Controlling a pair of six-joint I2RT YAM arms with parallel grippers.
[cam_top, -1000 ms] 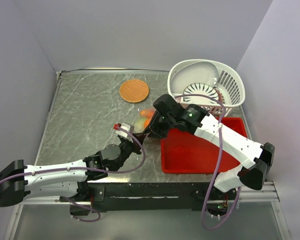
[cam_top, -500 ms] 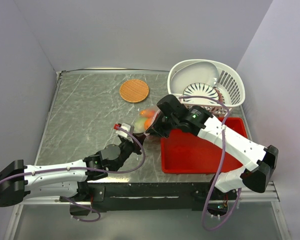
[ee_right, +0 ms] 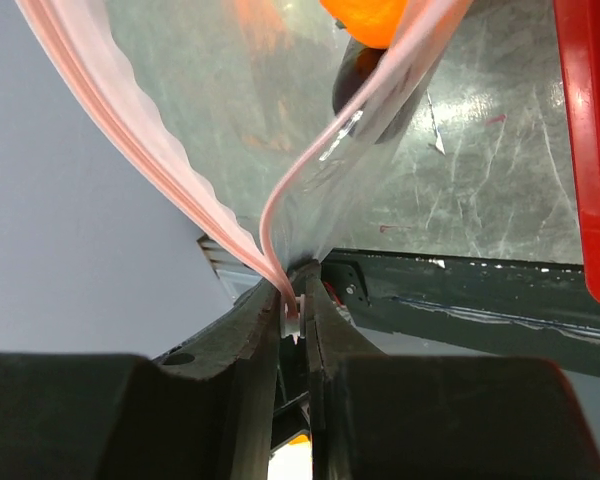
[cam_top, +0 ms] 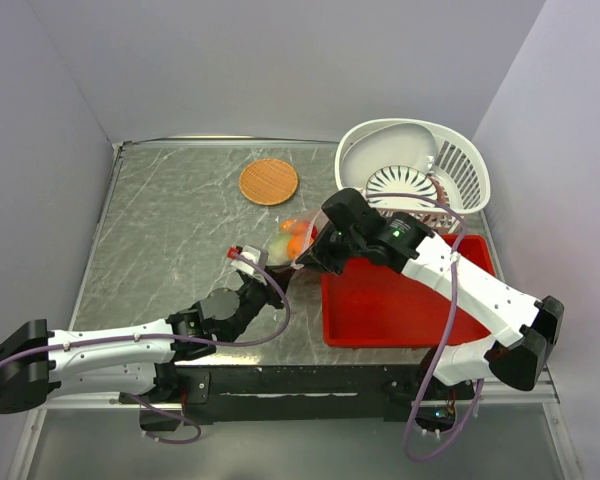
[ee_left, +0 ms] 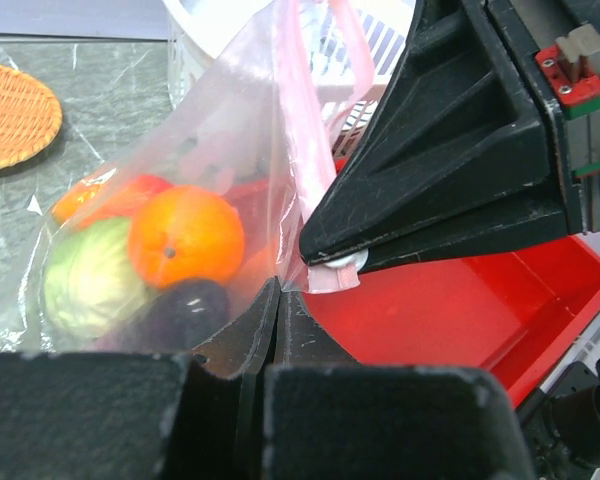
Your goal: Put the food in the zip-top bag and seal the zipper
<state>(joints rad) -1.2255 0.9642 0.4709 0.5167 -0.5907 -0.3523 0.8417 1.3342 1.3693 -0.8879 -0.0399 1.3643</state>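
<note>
Heads up, the overhead view won't help you much here. The two wrists crowd together mid-frame and cover most of the zip-top bag [cam_top: 293,236], so all you get is a smear of orange and green just left of the red tray [cam_top: 380,300]. You can't make out either set of jaws from up there.

The left wrist view is the good one. It shows clear, crinkly plastic in front of the marbled counter [ee_left: 110,80]. Inside are a glossy orange ball [ee_left: 185,235], a pale green cabbage ball [ee_left: 88,278], an orange-red fruit [ee_left: 115,195] half hidden behind them, and a dark purple piece [ee_left: 178,312] at the bottom. The left jaws cut off that last one. They're pressed together on a lower edge of the bag.

The right wrist view gives you what that one hides. The right jaws are pinching the pinkish zipper [ee_right: 150,148] at one end, and its two strips split apart above the pinch. The white slotted basket [ee_left: 355,45] and woven disc [ee_left: 10,115] sit behind, both cropped.
</note>
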